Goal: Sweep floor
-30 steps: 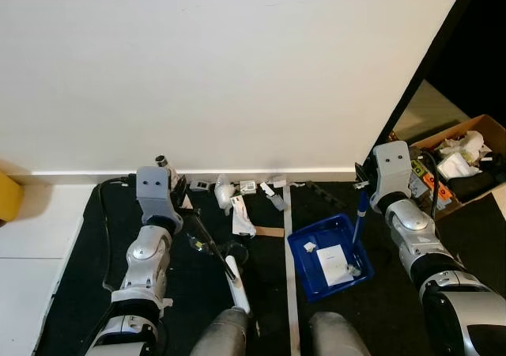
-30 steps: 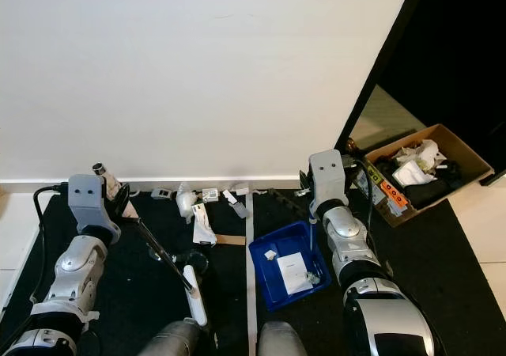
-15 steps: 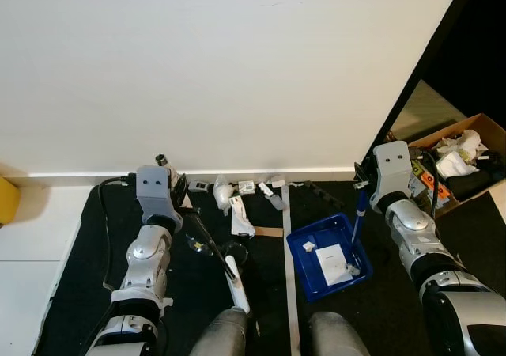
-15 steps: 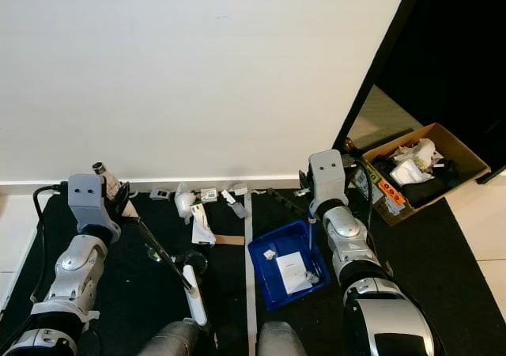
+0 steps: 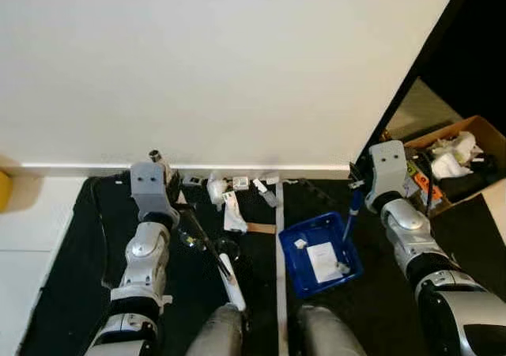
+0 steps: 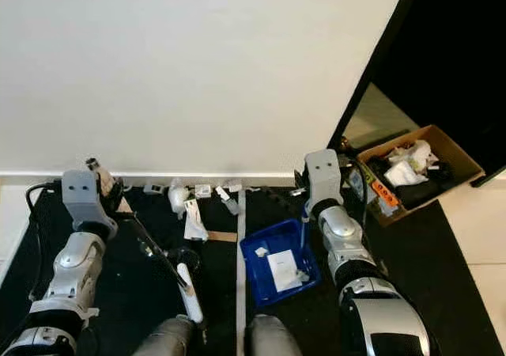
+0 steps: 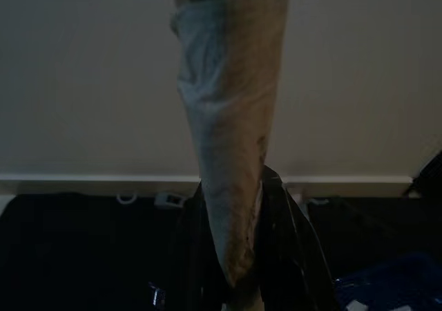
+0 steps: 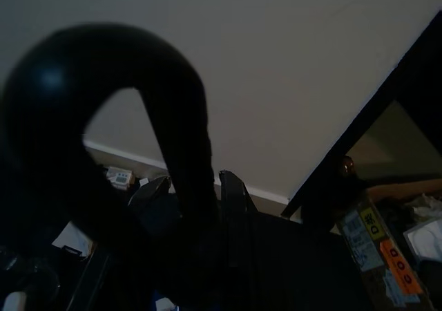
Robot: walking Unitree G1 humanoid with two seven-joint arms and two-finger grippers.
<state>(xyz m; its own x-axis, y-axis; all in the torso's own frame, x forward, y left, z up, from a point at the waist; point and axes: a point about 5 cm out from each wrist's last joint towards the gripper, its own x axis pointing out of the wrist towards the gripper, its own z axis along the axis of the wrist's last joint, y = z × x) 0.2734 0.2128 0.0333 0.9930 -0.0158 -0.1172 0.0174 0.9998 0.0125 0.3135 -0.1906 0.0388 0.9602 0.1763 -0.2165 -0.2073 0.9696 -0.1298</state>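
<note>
A black floor mat (image 5: 71, 293) is seen below a white wall (image 5: 221, 63). A long broom with a white handle and a black stick (image 5: 209, 253) is held by the left gripper (image 5: 175, 206) near the mat's far edge. The fingers are closed around the broom's handle end, which is seen up close as a pale cloth-wrapped shaft (image 7: 231, 159) in the left wrist view. The broom lies slanted across the mat, from the gripper down toward the robot's feet.

A blue plastic dustpan with a blue upright handle (image 5: 320, 253) is set on the mat right of a pale strip (image 5: 278, 237) that runs across it. Its handle is held by the right gripper (image 5: 353, 190), whose fingers are closed around it. White paper scraps (image 5: 322, 259) lie inside the pan.

More small white and grey litter (image 5: 229, 198) is scattered along the mat's far edge by the wall, just beyond the broom. A brown cardboard box full of rubbish (image 5: 455, 154) is seen past the mat's right edge, by a dark doorway.
</note>
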